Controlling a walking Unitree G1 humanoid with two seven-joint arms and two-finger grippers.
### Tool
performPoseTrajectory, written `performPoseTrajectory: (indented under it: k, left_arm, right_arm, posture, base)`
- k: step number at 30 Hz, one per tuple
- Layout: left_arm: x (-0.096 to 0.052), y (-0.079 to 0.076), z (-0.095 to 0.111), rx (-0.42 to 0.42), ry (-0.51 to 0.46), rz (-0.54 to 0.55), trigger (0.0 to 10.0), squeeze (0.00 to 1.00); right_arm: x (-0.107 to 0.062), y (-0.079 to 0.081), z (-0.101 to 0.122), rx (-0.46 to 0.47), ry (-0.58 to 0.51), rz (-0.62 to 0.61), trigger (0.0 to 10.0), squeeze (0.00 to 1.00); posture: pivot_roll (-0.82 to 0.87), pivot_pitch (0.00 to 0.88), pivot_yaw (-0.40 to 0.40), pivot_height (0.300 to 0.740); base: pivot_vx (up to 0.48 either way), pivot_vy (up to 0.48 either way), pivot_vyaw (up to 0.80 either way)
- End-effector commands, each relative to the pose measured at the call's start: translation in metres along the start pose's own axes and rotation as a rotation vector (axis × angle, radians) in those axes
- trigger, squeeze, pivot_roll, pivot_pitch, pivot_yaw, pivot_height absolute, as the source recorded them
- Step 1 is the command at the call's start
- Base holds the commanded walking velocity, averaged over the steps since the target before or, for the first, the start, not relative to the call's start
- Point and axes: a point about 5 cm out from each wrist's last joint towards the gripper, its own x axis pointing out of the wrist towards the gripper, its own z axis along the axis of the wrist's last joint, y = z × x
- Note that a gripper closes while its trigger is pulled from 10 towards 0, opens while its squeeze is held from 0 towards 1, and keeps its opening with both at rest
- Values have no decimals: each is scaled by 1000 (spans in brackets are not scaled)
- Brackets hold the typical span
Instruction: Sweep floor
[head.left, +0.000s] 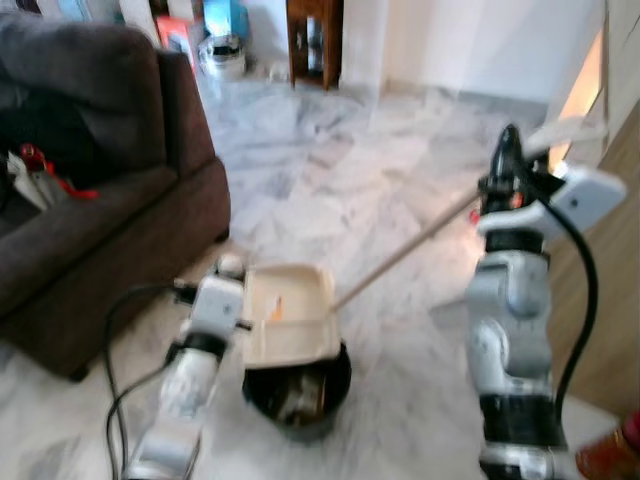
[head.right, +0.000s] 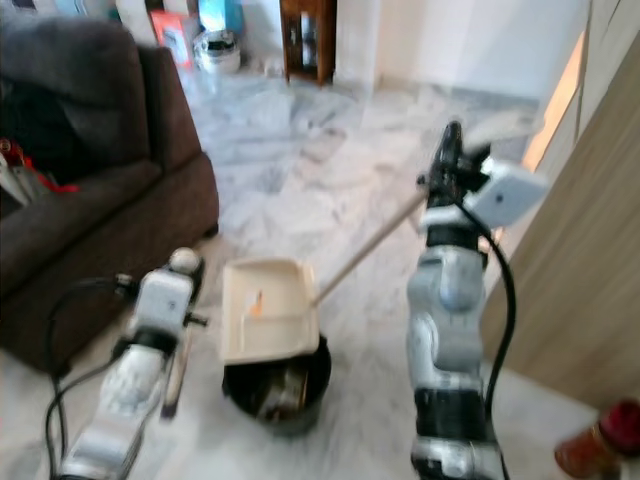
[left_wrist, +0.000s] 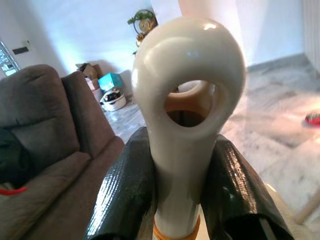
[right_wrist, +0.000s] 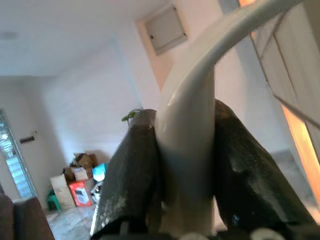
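Marble floor spreads wide and bare ahead toward the far wall, which gives the sweeping plenty of open run; the dark sofa closes off the robot's left, its front edge near the left arm, and a wooden panel stands close on the right, so free room lies mainly forward. A small wooden cabinet and some boxes sit well away at the back. Directly below the head stands a black bin, and the cream dustpan is held tilted over its rim, apparently so whatever it carries can slide in; a small orange scrap lies on the pan. The left gripper has its fingers clenched on the broom's looped handle. The right gripper is raised high, its fingers clamped on the pale curved top of the dustpan's handle, whose long stick slants down toward the pan, probably held up to keep the pan tilted during emptying.
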Motion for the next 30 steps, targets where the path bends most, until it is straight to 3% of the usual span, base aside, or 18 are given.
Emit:
performPoseTrajectory:
  k: [1, 14, 26, 30]
  left_arm:
    - [4, 7, 11, 31, -67, 11, 10000, 0]
    - [3, 4, 10, 22, -66, -2, 10000, 0]
    - [4, 2, 12, 25, -80, -19, 10000, 0]
    - [4, 1, 12, 24, -84, -23, 10000, 0]
  right_arm:
    - [4, 17, 13, 44, -66, 54, 10000, 0]
    - [-6, 44, 9, 66, -43, 181, 10000, 0]
    - [-27, 92, 13, -22, -122, 450, 10000, 0]
    - [-34, 105, 13, 0, -125, 488, 10000, 0]
  posture:
    - [82, 0, 16, 740]
    - [80, 0, 17, 740]
    - [81, 0, 19, 740]
    - [82, 0, 19, 740]
  base:
    - [0, 0, 0]
    - [0, 0, 0]
    - [0, 0, 0]
    - [0, 0, 0]
